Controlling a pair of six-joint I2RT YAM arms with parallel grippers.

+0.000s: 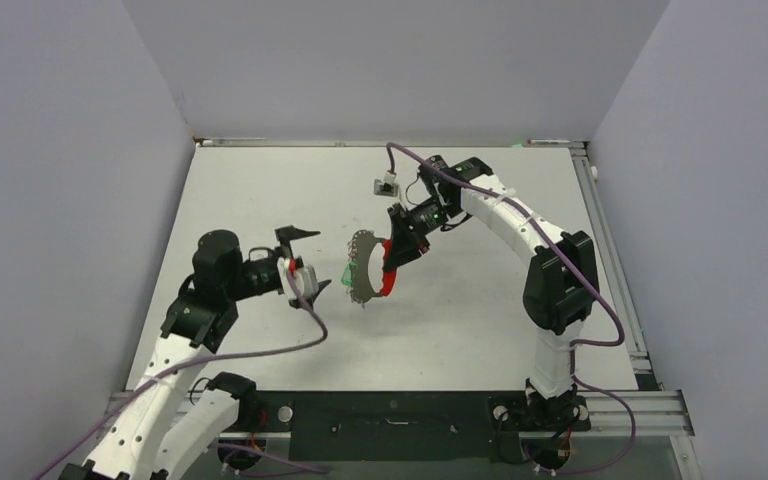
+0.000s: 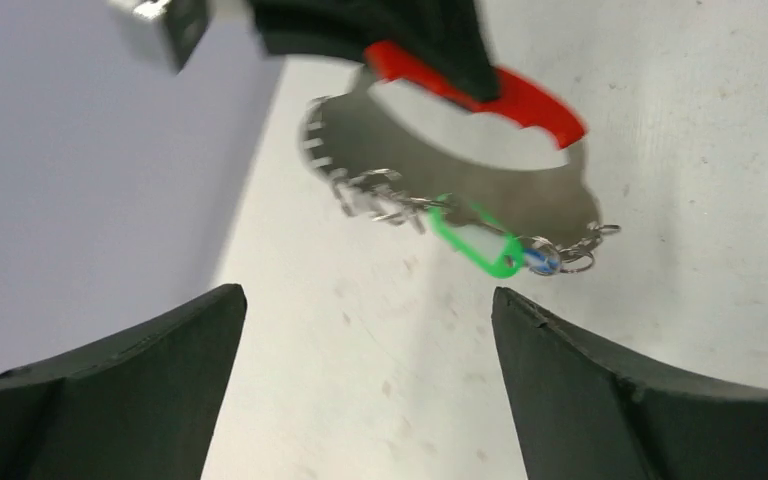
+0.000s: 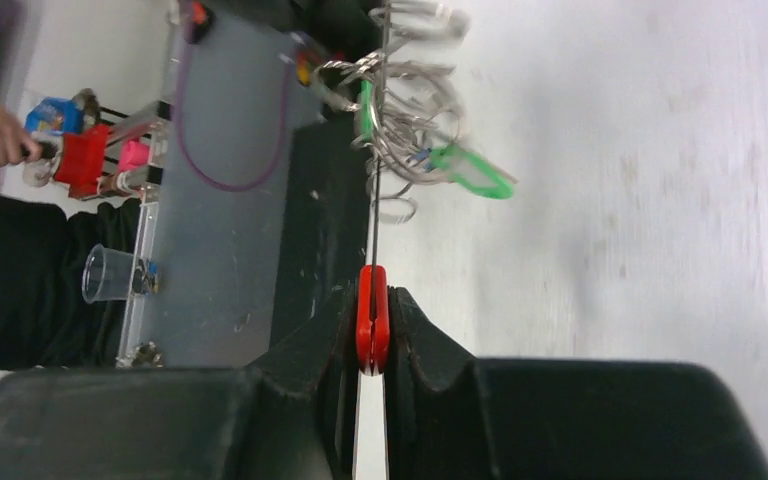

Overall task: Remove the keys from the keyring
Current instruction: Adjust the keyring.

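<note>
Clear plastic cup [image 3: 110,275], white table [image 1: 260,180]

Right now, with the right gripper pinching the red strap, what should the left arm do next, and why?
Probably ease the left gripper forward onto the green-tagged key. Its jaws stand open, short of the keyring, while the right gripper holds the red strap, leaving that key dangling ahead.

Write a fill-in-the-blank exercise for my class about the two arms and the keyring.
1. The right fingers clamp the keyring by its ____ strap.
2. The left fingers are ____, gripping nothing.
3. A key tag hanging from the keyring is coloured ____.
Missing words: red; open; green.
</note>
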